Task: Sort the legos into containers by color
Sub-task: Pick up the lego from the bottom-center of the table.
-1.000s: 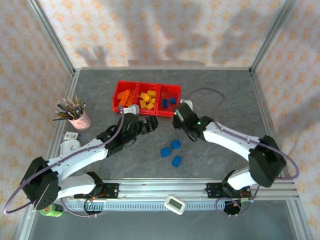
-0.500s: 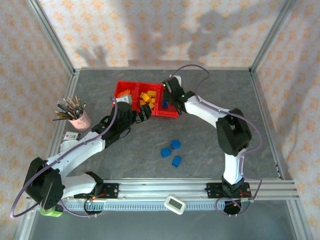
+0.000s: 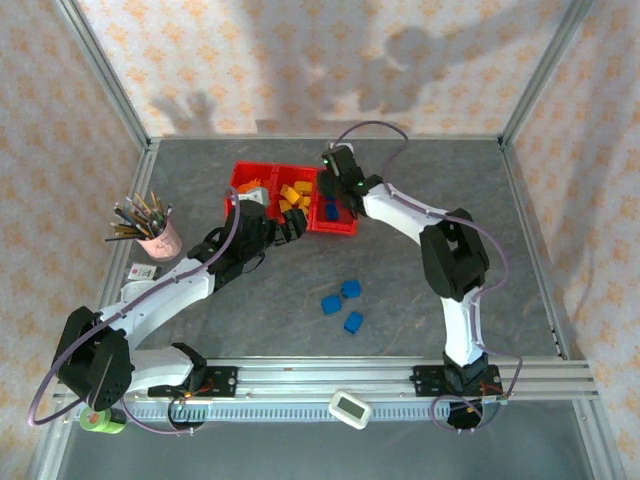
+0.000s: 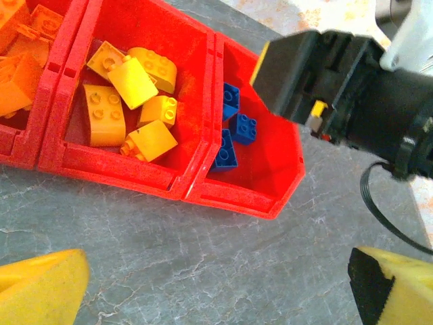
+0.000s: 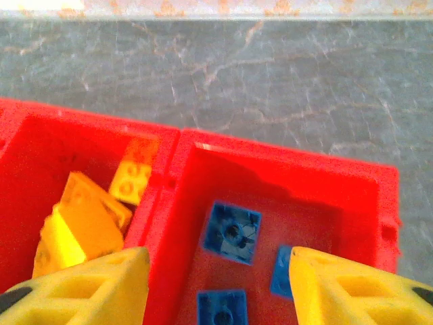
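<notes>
Right gripper (image 5: 215, 277): fingers (image 5: 81, 284) spread wide and empty, over the right bin of the red containers (image 5: 169, 145), where three blue legos (image 5: 232, 231) lie. Left gripper (image 4: 216, 288): fingers (image 4: 40, 284) wide apart, holding nothing, above the desk (image 4: 203, 250) just beside the containers. Yellow legos (image 4: 132, 81) in the middle bin, orange legos (image 4: 17, 74) in the left bin, three loose blue legos (image 3: 343, 304) on the desk.

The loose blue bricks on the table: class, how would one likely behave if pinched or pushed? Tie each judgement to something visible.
Each blue brick looks blocky and flat-sided, so it would probably stay stiff when pinched and slide rather than roll. Small and plastic-looking, it is likely light. The table looks smooth, so a push may skid it.
</notes>
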`<move>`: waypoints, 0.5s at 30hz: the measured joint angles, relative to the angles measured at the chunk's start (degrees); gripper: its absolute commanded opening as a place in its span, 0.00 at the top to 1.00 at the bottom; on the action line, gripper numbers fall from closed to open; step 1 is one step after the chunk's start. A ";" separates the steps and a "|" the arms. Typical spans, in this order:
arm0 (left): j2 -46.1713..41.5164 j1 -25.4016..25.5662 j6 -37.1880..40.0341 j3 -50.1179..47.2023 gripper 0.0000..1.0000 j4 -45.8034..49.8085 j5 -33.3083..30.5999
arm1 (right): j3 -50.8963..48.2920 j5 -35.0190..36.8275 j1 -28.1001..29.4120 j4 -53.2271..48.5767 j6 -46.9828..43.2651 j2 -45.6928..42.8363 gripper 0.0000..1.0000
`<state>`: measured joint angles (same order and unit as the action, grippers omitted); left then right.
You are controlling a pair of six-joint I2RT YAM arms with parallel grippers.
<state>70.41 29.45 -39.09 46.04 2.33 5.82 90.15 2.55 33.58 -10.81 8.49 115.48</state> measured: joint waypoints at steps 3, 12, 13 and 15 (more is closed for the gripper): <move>-1.05 0.00 0.11 -0.09 0.01 -0.15 0.72 | -7.23 -1.09 0.13 0.68 -0.13 -6.36 0.40; -5.27 0.35 -0.07 -4.83 0.01 -1.44 2.75 | -24.17 -1.44 1.84 2.27 2.49 -24.50 0.29; -5.46 0.68 -0.13 -5.42 0.01 -1.51 2.58 | -25.51 -1.38 2.12 2.16 3.06 -25.46 0.28; -5.68 2.19 -0.50 -6.78 0.01 -1.68 2.21 | -28.59 -1.07 2.91 1.86 4.24 -27.04 0.27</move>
<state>64.73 31.64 -39.59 39.27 0.64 8.03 61.56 1.48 36.49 -8.95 12.73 88.44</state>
